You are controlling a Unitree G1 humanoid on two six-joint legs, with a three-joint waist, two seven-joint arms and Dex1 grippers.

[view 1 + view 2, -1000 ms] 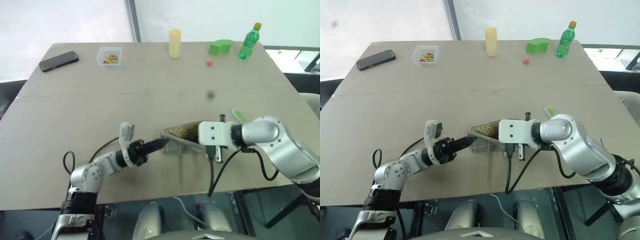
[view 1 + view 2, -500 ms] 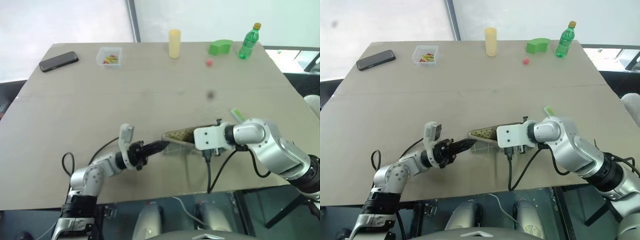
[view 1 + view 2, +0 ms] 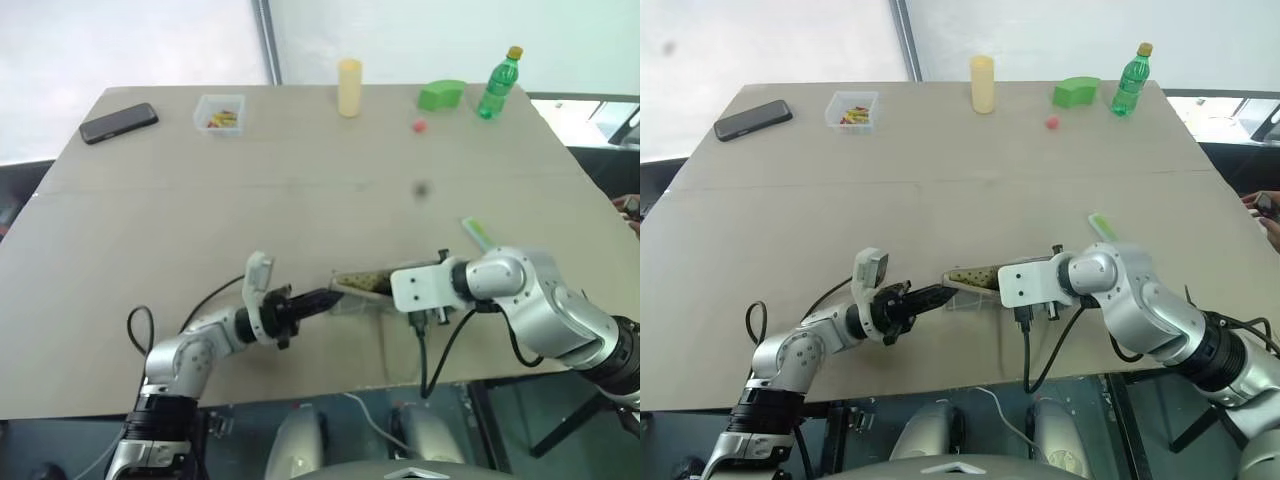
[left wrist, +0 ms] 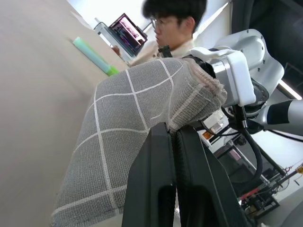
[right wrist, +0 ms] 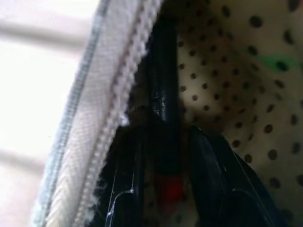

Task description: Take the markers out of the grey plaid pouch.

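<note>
Inside dotted pouch [image 5: 236,71], right gripper [image 5: 163,189] straddles apparently glossy black stick [image 5: 163,104].

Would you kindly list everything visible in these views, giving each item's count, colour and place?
grey plaid pouch: one, grey with white lines, dotted tan lining, near table edge, between the grippers
marker: one, lime green, on table just beyond the right arm
phone: one, black, far left corner
clear box: one, small coloured bits inside, far left
cylinder: one, pale yellow, far centre
green block: one, far right
bottle: one, green, yellow cap, far right
small red thing: one, near the block
table: one, tan
person: one, beside a laptop
left gripper: shut on pouch
right gripper: inside pouch
</note>
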